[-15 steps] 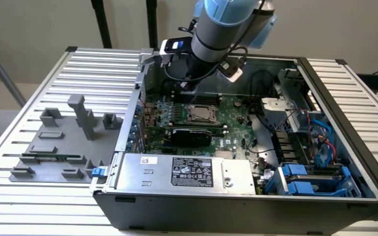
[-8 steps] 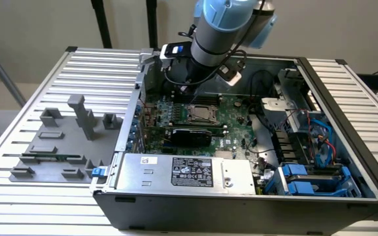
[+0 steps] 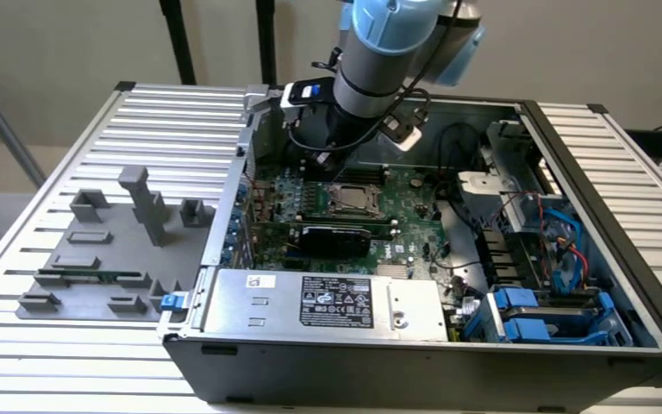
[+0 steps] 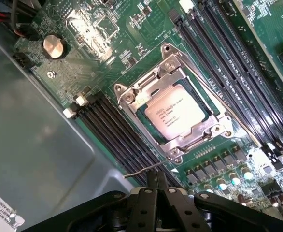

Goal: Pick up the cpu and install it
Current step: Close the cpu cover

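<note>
- a robot arm reaches into an open computer case [image 3: 607,285], over the green motherboard [image 4: 107,29].
- the gripper [image 4: 157,186] has its two black fingers pressed together, holding nothing.
- the cpu [image 4: 175,115], silvery and square, lies inside the metal-framed socket [image 4: 132,94]; it seems to sit flat, though a slight tilt would be hard to spot from here.
- risk: a chip sitting crooked could bend socket pins if pressed.
- risk: the closed fingers hover near the memory slots [image 4: 107,130] and could scrape them.

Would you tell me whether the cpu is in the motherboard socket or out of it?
In. The cpu lies flat inside the socket frame, silvery top up; the gripper holds nothing.
</note>
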`<state>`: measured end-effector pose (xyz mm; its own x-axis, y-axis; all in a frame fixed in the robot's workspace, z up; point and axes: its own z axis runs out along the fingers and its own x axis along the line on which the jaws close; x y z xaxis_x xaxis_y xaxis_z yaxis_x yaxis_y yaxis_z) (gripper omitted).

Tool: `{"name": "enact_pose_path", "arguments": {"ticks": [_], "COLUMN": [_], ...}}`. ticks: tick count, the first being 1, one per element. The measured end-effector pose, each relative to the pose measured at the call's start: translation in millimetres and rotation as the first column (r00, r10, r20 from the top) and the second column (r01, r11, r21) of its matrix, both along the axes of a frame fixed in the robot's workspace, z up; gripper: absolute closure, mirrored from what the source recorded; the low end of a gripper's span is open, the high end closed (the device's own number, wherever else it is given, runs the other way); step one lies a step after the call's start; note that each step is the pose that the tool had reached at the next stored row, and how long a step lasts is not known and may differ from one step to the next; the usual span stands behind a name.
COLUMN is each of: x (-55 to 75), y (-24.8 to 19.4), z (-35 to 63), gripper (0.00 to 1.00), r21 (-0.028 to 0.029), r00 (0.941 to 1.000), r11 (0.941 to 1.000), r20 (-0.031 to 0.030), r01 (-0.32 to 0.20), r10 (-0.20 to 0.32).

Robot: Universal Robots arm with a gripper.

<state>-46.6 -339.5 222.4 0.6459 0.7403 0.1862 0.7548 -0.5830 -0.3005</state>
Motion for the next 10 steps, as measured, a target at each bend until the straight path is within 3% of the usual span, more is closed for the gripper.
{"name": "enact_pose_path", "arguments": {"ticks": [3, 7, 9, 10], "x": [-0.9, -1.4, -1.4, -1.4], "y": [1.8, 4.4, 5.0, 5.3], "z": [-4.3, -7.9, -9.2, -9.8], "gripper": [0.89, 0.89, 0.89, 0.89], "r21": [-0.0013, -0.0047, -0.0126, -0.0202], "r00": [1.0, 0.9999, 0.9999, 0.9999], "r11": [1.0, 1.0, 0.9999, 0.9998], "r20": [0.0085, 0.0141, 0.0149, 0.015], "r01": [0.0, 0.0, 0.0, 0.0], "r10": [0.0, 0.0, 0.0, 0.0]}}
